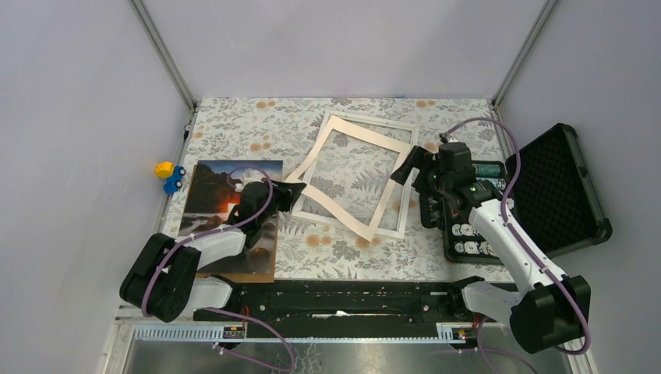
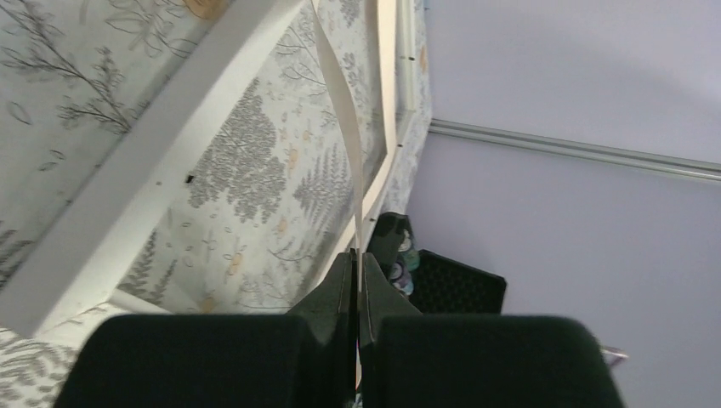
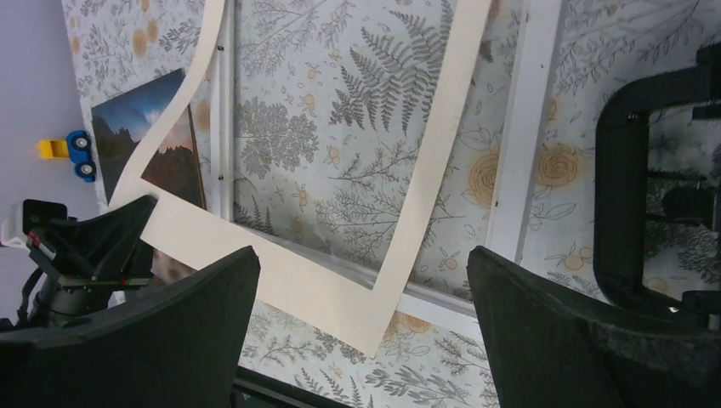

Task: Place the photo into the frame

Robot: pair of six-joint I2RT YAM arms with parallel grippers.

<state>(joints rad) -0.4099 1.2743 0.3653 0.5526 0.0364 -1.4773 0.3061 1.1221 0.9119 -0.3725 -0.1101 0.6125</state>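
Observation:
The photo (image 1: 222, 206), a dark landscape with an orange glow, lies flat at the table's left on a brown backing board (image 1: 253, 273). In the right wrist view the photo (image 3: 140, 119) is partly covered. The white frame (image 1: 374, 119) lies flat mid-table. A cream mat (image 1: 331, 215) with a cut-out window sits askew over it. My left gripper (image 1: 290, 195) is shut on the mat's left corner, and the mat (image 2: 344, 110) runs edge-on out of the left gripper (image 2: 358, 255). My right gripper (image 1: 409, 165) hangs open above the frame's right side. The right gripper (image 3: 361, 255) holds nothing, with the mat (image 3: 315, 285) and frame (image 3: 519, 170) below it.
An open black case (image 1: 557, 187) with a foam lining stands at the right. A black tray (image 1: 471, 234) of small round items lies next to it. A yellow and blue toy (image 1: 167, 175) sits at the left edge. Walls close in the table at the back and sides.

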